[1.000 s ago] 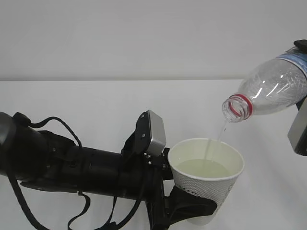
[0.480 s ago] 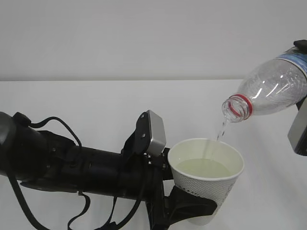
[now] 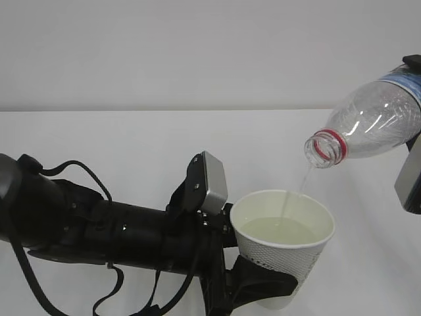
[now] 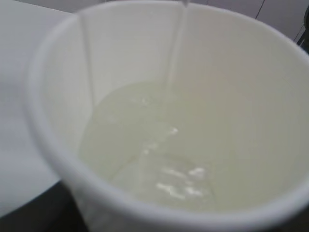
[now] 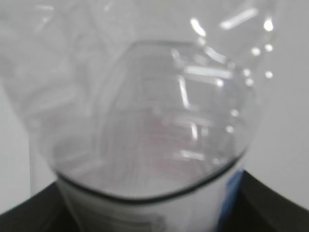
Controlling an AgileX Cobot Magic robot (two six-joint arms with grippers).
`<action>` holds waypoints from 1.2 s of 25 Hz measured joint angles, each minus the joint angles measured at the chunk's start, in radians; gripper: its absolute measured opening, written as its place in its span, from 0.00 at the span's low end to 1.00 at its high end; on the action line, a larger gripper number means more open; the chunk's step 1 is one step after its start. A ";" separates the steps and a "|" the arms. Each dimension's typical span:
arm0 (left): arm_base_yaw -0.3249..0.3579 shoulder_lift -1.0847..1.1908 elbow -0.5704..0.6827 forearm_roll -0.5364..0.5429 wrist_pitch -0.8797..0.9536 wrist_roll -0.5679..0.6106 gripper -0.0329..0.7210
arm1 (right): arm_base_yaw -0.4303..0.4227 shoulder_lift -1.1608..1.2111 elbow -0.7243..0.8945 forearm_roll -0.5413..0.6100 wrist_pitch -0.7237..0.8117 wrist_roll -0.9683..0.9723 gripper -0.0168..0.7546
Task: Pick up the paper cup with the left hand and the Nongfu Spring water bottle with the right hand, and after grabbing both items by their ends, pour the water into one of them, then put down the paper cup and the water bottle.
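White tabletop and wall lie behind the cup (image 3: 284,240), clamped low by the left gripper (image 3: 263,284) and kept upright for catching water (image 3: 279,232). Above its rim, the right gripper (image 3: 416,161) grasps the tilted bottle (image 3: 368,122), mouth downward, pouring.

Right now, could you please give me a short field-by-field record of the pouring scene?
cup: white paper cup, upright, partly filled
cup holder: left end effector, clamped around the cup's lower part
bottle: clear water bottle, uncapped, tilted with mouth down above the cup
bottle holder: right end effector, hidden at the frame edge, holding the bottle's base end
water: thin stream falling from the bottle mouth into the cup
surface: white table
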 joint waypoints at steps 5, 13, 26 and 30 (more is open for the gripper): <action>0.000 0.000 0.000 0.000 0.000 0.000 0.72 | 0.000 0.000 0.000 0.000 0.000 0.000 0.66; 0.000 0.000 0.000 0.000 0.000 0.000 0.72 | 0.003 0.000 -0.005 -0.002 0.000 0.000 0.66; 0.000 0.000 0.000 0.000 0.000 0.000 0.72 | 0.003 0.000 -0.007 -0.002 -0.004 0.048 0.66; 0.000 0.000 0.000 -0.006 0.000 0.000 0.72 | 0.003 0.000 -0.007 -0.002 -0.004 0.080 0.66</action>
